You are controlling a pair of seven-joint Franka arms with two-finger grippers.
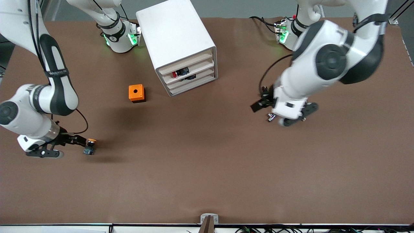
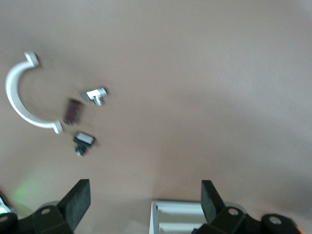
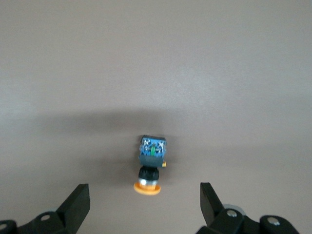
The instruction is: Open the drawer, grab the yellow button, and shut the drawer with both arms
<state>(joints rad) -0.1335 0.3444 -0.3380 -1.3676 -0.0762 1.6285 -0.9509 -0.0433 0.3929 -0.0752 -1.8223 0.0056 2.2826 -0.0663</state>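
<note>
The white cabinet (image 1: 176,35) stands near the robots' bases. Its uppermost drawer (image 1: 187,62) sits level with the three lower ones. The button (image 1: 90,146), with orange cap, black middle and blue base, lies on its side on the brown table toward the right arm's end. My right gripper (image 1: 83,142) is open well above it. In the right wrist view the button (image 3: 151,163) lies apart from the spread fingers of that gripper (image 3: 142,191), touching neither. My left gripper (image 1: 258,105) is open and empty above the table toward the left arm's end. It also shows in the left wrist view (image 2: 144,186).
An orange cube with a hole (image 1: 136,93) sits on the table beside the cabinet, toward the right arm's end. A red-capped switch (image 1: 175,74) shows in a lower drawer. The left wrist view shows a corner of the cabinet (image 2: 163,214), a white curved piece (image 2: 17,100) and a few small parts (image 2: 96,93).
</note>
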